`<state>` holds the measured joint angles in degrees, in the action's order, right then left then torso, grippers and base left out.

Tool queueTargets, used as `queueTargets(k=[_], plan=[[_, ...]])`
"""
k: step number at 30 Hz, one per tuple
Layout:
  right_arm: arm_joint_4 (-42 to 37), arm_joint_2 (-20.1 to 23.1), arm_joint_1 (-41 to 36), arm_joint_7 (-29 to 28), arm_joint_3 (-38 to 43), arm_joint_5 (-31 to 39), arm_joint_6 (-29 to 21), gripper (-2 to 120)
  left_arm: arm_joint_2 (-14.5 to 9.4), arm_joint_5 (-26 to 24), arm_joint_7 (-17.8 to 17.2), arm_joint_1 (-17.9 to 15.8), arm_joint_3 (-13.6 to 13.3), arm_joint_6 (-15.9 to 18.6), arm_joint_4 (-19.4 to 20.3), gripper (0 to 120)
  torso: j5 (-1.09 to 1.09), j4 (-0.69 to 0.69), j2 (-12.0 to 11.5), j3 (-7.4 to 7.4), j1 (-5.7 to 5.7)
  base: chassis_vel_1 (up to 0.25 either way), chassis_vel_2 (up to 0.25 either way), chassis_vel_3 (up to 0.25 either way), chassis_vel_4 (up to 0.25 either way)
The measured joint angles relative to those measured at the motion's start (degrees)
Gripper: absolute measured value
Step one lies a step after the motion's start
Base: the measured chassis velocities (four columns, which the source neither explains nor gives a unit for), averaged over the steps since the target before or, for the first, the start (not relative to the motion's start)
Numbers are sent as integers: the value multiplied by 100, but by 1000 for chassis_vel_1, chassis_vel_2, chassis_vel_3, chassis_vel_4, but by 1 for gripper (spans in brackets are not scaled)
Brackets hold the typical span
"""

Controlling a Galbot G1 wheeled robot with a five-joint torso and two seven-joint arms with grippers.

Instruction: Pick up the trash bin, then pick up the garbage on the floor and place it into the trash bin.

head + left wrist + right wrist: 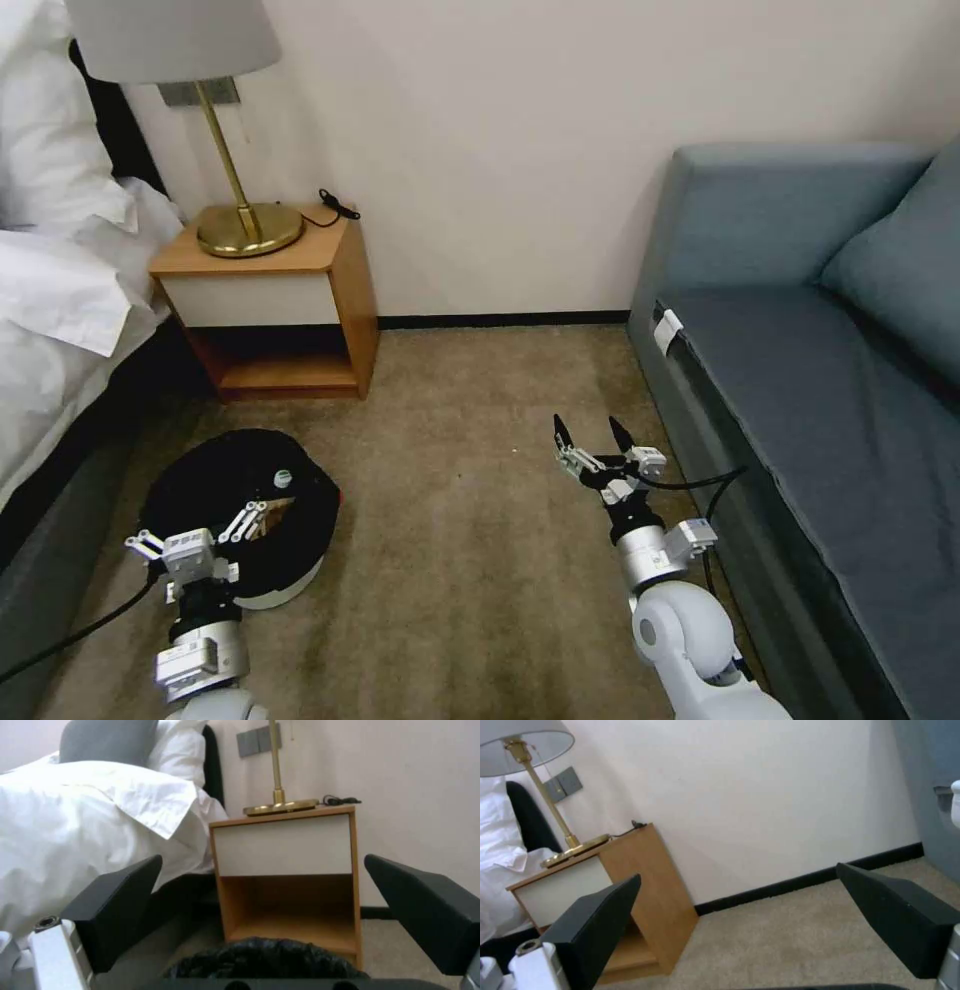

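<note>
Sofa [800, 330]: grey-blue, along the room's right side.
Bed [60, 300]: white linen, far left.
Nightstand [280, 300]: wooden, against the wall beside the bed, brass lamp [235, 170] on top.
Floor [470, 560]: tan carpet.
Trash bin [245, 505]: white, black bag lining, on the carpet in front of the nightstand; a bottle cap and tan scrap show inside.
Left gripper [250, 520]: over the bin's near rim, fingers [115, 907] spread apart, holding nothing.
Right gripper [592, 432]: above bare carpet near the sofa, fingers [592, 930] apart, empty.
</note>
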<state>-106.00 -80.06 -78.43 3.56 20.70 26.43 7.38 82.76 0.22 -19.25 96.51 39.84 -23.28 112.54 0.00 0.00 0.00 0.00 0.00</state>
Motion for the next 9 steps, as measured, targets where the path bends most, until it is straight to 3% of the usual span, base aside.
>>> queueTargets(k=[9], plan=[[4, 3, 4, 0, -5, 0, 0, 100, -2, -10, 0, -1, 1, -5, 0, 100, 0, 0, 0, 0, 0, 0, 0, 0, 0]])
